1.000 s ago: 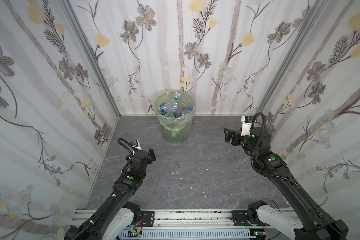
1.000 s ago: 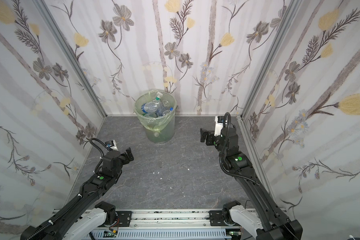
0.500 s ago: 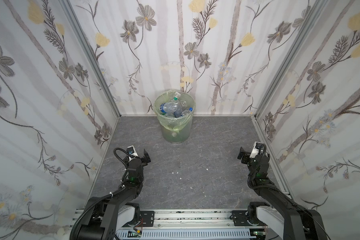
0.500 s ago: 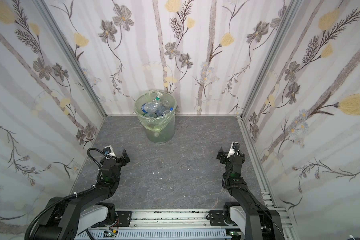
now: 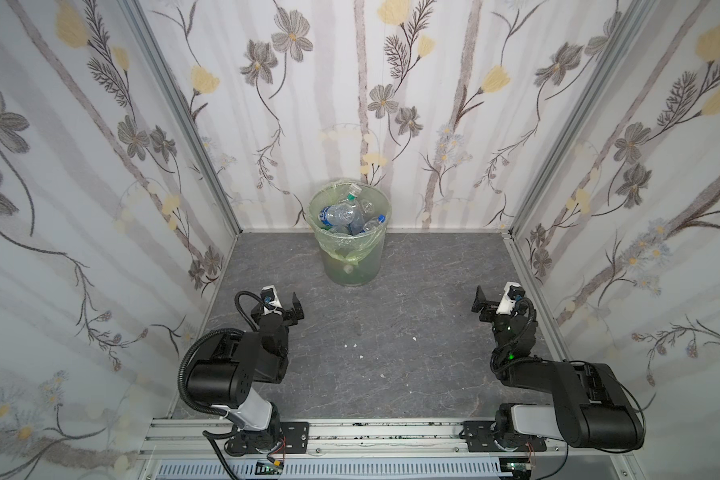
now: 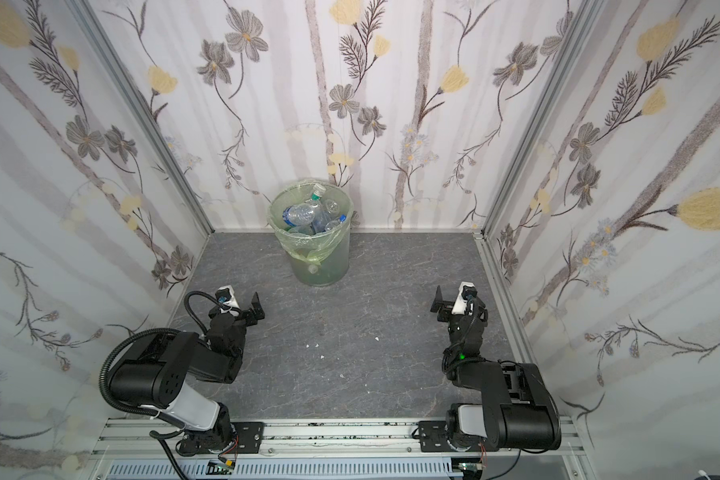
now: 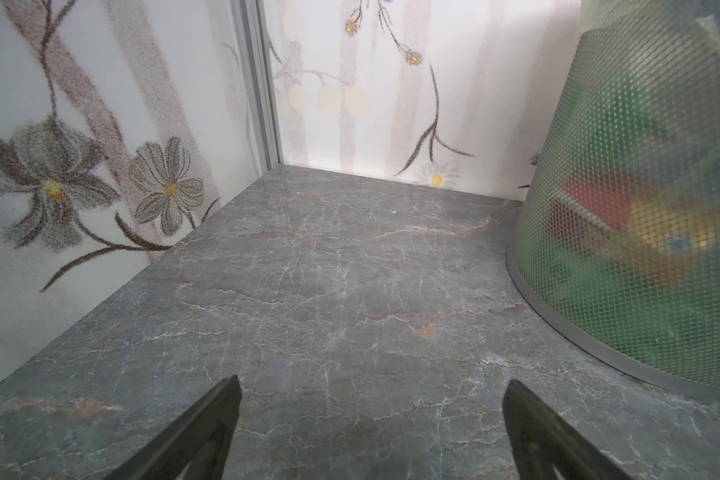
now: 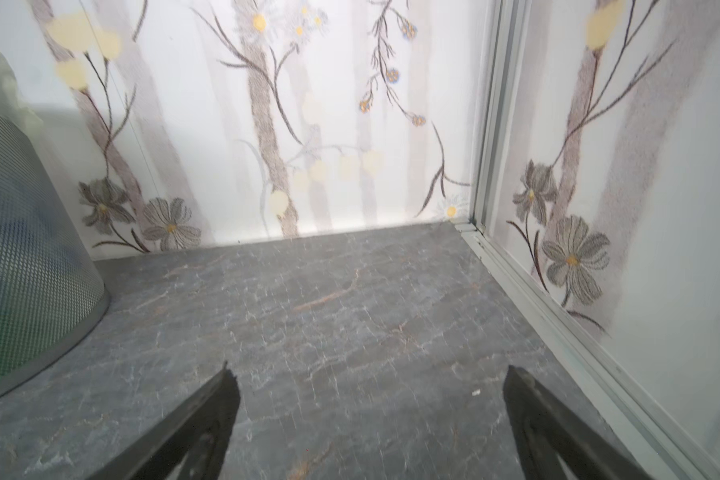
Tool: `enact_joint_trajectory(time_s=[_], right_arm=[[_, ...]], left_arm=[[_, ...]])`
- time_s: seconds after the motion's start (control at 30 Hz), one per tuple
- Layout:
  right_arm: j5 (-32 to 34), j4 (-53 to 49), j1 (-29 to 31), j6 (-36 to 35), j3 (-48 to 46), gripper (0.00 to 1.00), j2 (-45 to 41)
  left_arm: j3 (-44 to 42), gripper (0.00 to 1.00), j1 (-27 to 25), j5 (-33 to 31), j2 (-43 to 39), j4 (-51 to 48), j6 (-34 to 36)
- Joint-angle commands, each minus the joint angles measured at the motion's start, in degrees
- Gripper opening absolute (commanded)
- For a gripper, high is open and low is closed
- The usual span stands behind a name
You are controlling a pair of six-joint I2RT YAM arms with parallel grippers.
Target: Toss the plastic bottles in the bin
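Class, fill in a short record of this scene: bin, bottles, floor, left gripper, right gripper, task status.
bin: round pale-green wastebasket with a green liner, upright by the back wall
bottles: piled inside the bin; none visible on the floor
floor: grey, marbled, with a few white specks
left gripper: open, holding nothing
right gripper: open, holding nothing
task status: appears done

Folded low over both bases, elbows raised behind, with the left gripper (image 5: 282,302) and the right gripper (image 5: 497,300) aimed forward; spread wide at the jaws on each, holding nothing; seemingly level, though tilt hard to judge
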Motion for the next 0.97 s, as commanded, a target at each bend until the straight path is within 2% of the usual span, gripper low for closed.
enact_joint_trajectory(time_s=[0.0,0.1,0.8,0.9,0.93], right_arm=[[-2.03,-0.93,0.01,-1.04,2.47,1.0,-0.41],[-2.13,2.62,0.01,-1.04,1.61,1.0,0.57],[-2.11,1.43,0.35,-1.64,2.15,1.0,0.6],[-1.93,1.69,0.53,-1.82,1.84,1.0,0.43],[-1.93,1.69,0.53,-1.79,1.88,1.0,0.42]], left_arm=[[2.18,1.0,2.63,4.41,0.08,1.43,-1.81],[1.96,1.0,3.19,5.5,-0.06,1.44,-2.39],[2.0,1.0,3.11,5.54,-0.1,1.45,-2.39],[2.09,1.0,2.95,4.89,-0.08,1.44,-2.22],[1.92,1.0,2.59,2.85,-0.16,1.49,-2.55]])
